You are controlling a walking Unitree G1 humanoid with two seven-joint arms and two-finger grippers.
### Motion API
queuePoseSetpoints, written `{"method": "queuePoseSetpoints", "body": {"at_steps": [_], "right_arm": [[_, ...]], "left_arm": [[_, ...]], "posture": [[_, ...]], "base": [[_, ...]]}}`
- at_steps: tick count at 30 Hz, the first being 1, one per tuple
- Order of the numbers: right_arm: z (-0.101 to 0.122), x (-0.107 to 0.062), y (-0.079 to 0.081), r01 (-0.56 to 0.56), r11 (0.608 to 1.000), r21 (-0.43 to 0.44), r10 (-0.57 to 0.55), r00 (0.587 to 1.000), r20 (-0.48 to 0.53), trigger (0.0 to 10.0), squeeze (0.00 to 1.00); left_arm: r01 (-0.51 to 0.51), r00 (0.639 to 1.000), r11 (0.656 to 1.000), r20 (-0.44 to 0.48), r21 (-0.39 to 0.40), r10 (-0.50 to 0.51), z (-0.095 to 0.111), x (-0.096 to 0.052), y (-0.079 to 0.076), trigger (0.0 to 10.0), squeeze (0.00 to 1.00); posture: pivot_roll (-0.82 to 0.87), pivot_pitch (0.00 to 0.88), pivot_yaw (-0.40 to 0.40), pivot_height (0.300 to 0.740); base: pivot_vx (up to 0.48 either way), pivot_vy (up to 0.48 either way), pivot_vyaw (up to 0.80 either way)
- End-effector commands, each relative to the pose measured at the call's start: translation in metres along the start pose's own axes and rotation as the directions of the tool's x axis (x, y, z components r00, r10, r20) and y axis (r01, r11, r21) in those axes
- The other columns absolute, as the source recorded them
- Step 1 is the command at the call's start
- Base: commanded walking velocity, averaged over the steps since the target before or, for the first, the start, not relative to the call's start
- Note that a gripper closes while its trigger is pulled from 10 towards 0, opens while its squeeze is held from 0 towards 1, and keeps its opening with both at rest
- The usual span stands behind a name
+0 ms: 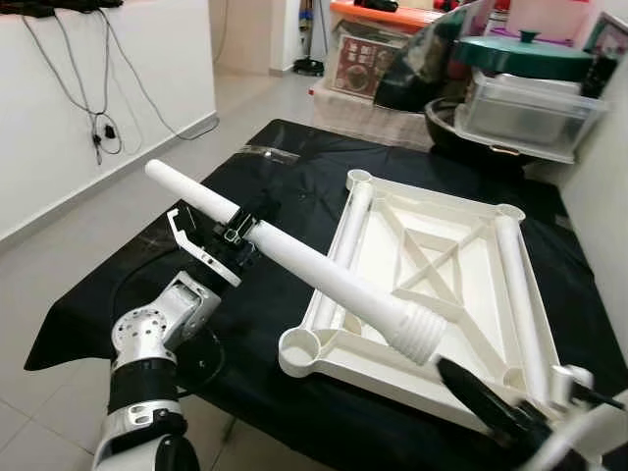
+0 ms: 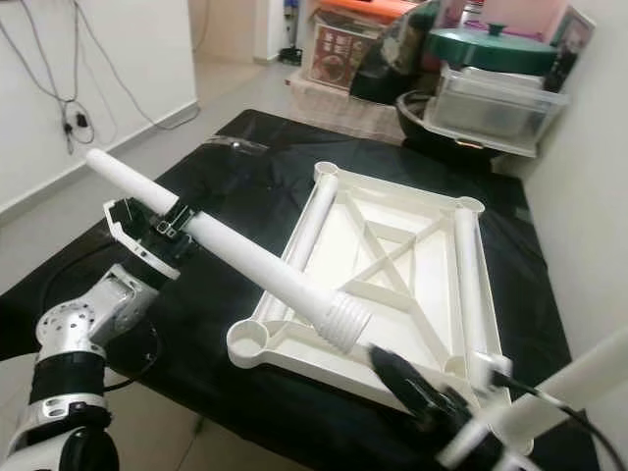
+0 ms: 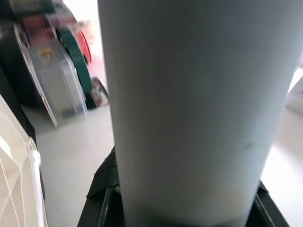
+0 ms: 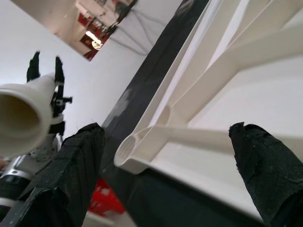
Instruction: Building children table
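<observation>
Fitting a leg to the upturned tabletop

Left tool point(image 1: 231, 235) pinches the white leg point(image 1: 324, 280); its threaded end must reach the corner socket point(image 1: 300, 345). Right tool point(image 4: 165, 156) spread.

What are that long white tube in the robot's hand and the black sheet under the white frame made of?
The tube looks like moulded plastic: smooth, matt, with moulded threads at its end, held in the left tool. The sheet seems to be thin fabric, since it wrinkles and drapes over the edges.

The right gripper point(image 2: 417, 392) is blurred at the upturned tabletop's near edge, its arm cut off by the frame. The left gripper's point(image 1: 238, 235) fingertips show past the white leg point(image 1: 314, 270).
</observation>
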State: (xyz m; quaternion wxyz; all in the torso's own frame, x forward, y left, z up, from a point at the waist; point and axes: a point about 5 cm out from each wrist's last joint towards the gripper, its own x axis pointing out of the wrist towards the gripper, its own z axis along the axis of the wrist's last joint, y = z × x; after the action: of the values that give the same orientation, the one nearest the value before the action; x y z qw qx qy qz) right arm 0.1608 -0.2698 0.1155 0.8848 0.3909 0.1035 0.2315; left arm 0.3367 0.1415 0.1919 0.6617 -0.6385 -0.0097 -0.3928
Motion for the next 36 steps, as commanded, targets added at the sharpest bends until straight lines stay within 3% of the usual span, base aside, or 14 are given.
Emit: {"method": "queuePoseSetpoints", "body": {"at_steps": [1,5,6,8,9,15,16,20,22,24,27,29,33,36], "right_arm": [[0.004,-0.005,0.002,-0.005,1.000,-0.015,0.005,1.000,-0.006,10.0,1.00],[0.011,-0.008,0.000,0.020,0.998,-0.054,-0.020,1.000,-0.005,10.0,1.00],[0.023,-0.004,0.003,0.027,0.992,-0.123,-0.026,1.000,0.009,10.0,0.59],[0.023,-0.004,0.003,0.027,0.992,-0.123,-0.026,1.000,0.009,10.0,0.59],[0.034,0.001,0.006,0.034,0.986,-0.165,-0.029,0.999,0.033,10.0,0.00],[0.087,0.025,0.028,0.075,0.930,-0.360,-0.028,0.990,0.135,10.0,0.00],[0.102,0.035,0.037,0.102,0.895,-0.435,-0.048,0.990,0.133,10.0,0.00],[0.114,0.043,0.044,0.129,0.856,-0.501,-0.070,0.988,0.134,10.0,0.00],[0.109,0.066,0.070,-0.018,0.846,-0.533,0.029,1.000,0.011,10.0,0.00],[0.109,0.066,0.070,-0.018,0.846,-0.533,0.029,1.000,0.011,10.0,0.00],[0.083,0.084,0.087,-0.177,0.839,-0.515,0.101,0.980,-0.171,10.0,0.00],[0.083,0.084,0.087,-0.177,0.839,-0.515,0.101,0.980,-0.171,10.0,0.00],[0.038,0.107,0.100,-0.292,0.842,-0.453,0.113,0.917,-0.382,10.0,0.00],[0.028,0.111,0.104,-0.312,0.845,-0.435,0.112,0.897,-0.427,10.0,0.00]], "left_arm": [[-0.006,1.000,1.000,-0.023,0.002,0.006,-0.004,0.001,0.002,0.0,0.00],[-0.017,0.999,1.000,-0.040,0.014,0.017,-0.007,0.002,0.003,0.0,0.00],[-0.039,0.997,0.998,-0.065,0.055,0.042,-0.009,0.003,0.006,0.0,0.00],[-0.039,0.997,0.998,-0.065,0.055,0.042,-0.009,0.003,0.006,0.0,0.00],[-0.051,0.995,0.996,-0.076,0.080,0.058,-0.010,0.004,0.007,0.0,0.00],[-0.094,0.984,0.980,-0.136,0.176,0.119,-0.018,0.009,0.012,0.0,0.00],[-0.098,0.981,0.978,-0.150,0.184,0.126,-0.022,0.010,0.013,0.0,0.00],[-0.099,0.978,0.977,-0.162,0.189,0.130,-0.026,0.012,0.014,0.0,0.00],[-0.088,0.975,0.977,-0.184,0.193,0.124,-0.032,0.015,0.013,0.0,0.00],[-0.088,0.975,0.977,-0.184,0.193,0.124,-0.032,0.015,0.013,0.0,0.00],[-0.077,0.973,0.977,-0.199,0.198,0.117,-0.036,0.016,0.012,0.0,0.00],[-0.077,0.973,0.977,-0.199,0.198,0.117,-0.036,0.016,0.012,0.0,0.00],[-0.041,0.963,0.973,-0.250,0.226,0.098,-0.045,0.016,0.010,0.0,0.00],[-0.032,0.959,0.971,-0.266,0.237,0.096,-0.048,0.016,0.009,0.0,0.00]], "posture": [[0.08,0.000,-0.117,0.740],[0.07,0.000,-0.111,0.740],[0.07,0.000,-0.108,0.740],[0.07,0.000,-0.108,0.740],[0.07,0.000,-0.103,0.740],[0.07,0.000,-0.091,0.740],[0.07,0.000,-0.091,0.740],[0.06,0.000,-0.090,0.740],[0.07,0.000,-0.094,0.740],[0.07,0.000,-0.094,0.740],[0.07,0.000,-0.096,0.740],[0.07,0.000,-0.096,0.740],[0.08,0.000,-0.108,0.740],[0.08,0.000,-0.110,0.740]], "base": [[0.000,0.000,0.00],[0.000,0.000,0.00],[0.000,0.000,0.00],[0.000,0.000,0.00],[0.000,0.000,0.00],[0.000,0.000,0.00],[0.000,0.000,0.00],[0.000,0.000,0.00],[0.000,0.000,0.00],[0.000,0.000,0.00],[0.000,0.000,0.00],[0.000,0.000,0.00],[0.000,0.000,0.00],[0.000,0.000,0.00]]}}
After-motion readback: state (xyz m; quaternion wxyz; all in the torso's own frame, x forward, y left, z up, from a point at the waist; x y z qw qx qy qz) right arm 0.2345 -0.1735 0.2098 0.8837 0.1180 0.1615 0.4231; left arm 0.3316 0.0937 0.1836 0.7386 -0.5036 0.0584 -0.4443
